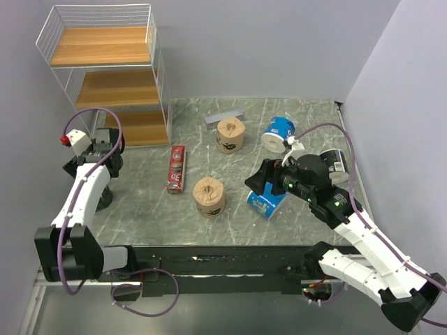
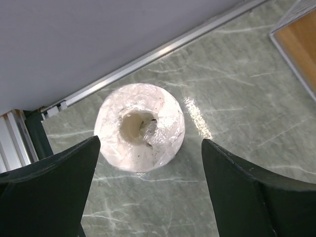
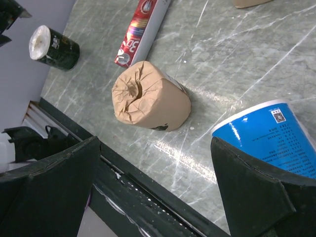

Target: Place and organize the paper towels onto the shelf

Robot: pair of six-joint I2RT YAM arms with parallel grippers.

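Note:
The shelf (image 1: 105, 77), a white wire rack with three wooden boards, stands at the far left with no rolls on it. A black paper towel roll (image 2: 139, 127) with a white top stands upright by the left wall, also visible as the black roll (image 3: 52, 47). My left gripper (image 2: 150, 142) hangs open above it, the roll just beyond its fingertips. My right gripper (image 3: 155, 140) is open and empty near the front edge, with a blue-and-white roll (image 3: 271, 136) lying on the table below it. A tan roll (image 3: 150, 96) lies just ahead. Further back are another tan roll (image 1: 230, 135) and another blue roll (image 1: 279, 132).
A flat red box (image 1: 177, 168) lies left of the near tan roll (image 1: 209, 197). A grey bar (image 1: 224, 116) rests near the back wall. The black front rail (image 3: 163, 197) runs right below my right gripper. The left wall is close behind the black roll.

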